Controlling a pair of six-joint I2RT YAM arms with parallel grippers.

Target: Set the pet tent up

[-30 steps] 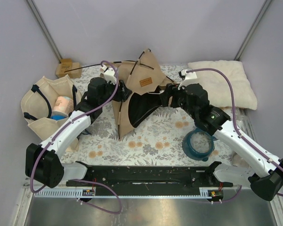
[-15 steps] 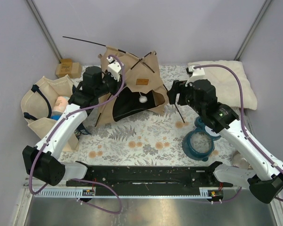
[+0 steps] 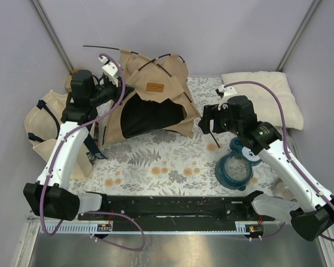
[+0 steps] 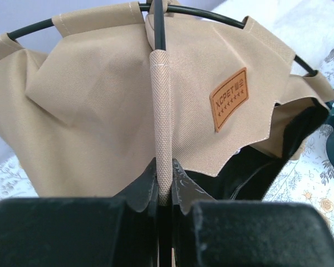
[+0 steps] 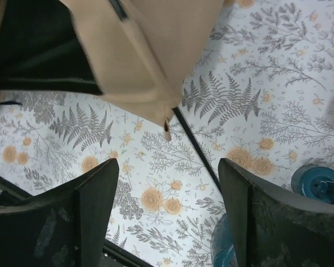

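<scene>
- The tan canvas pet tent with black trim [image 3: 156, 105] stands upright at the back of the counter, left of centre, on a floral-printed grey cloth [image 3: 167, 161]. Its dark opening faces the arm bases.
- A small brown label patch [image 4: 229, 99] sits on the front panel above the opening.
- Thin dark poles [image 4: 211, 15] arch over the top of the tent and pass through canvas sleeves.
- The left end effector [image 4: 162, 189] is pressed together on a ribbed canvas sleeve [image 4: 161, 111] holding a pole, at the tent's left side.
- The right end effector [image 5: 167, 206] is spread wide with nothing in it. It hovers over the cloth just beside the tent's right front corner [image 5: 156, 105].
- A bare pole end [image 5: 195, 147] sticks out from that corner and hangs in the air above the cloth.
- A beige fabric tote bag with dark straps [image 3: 44, 128] sits left of the tent.
- A cream fluffy pillow [image 3: 273, 97] lies well apart from the tent, at the far right.
- A teal round ring [image 3: 234, 169] lies under the right arm.
</scene>
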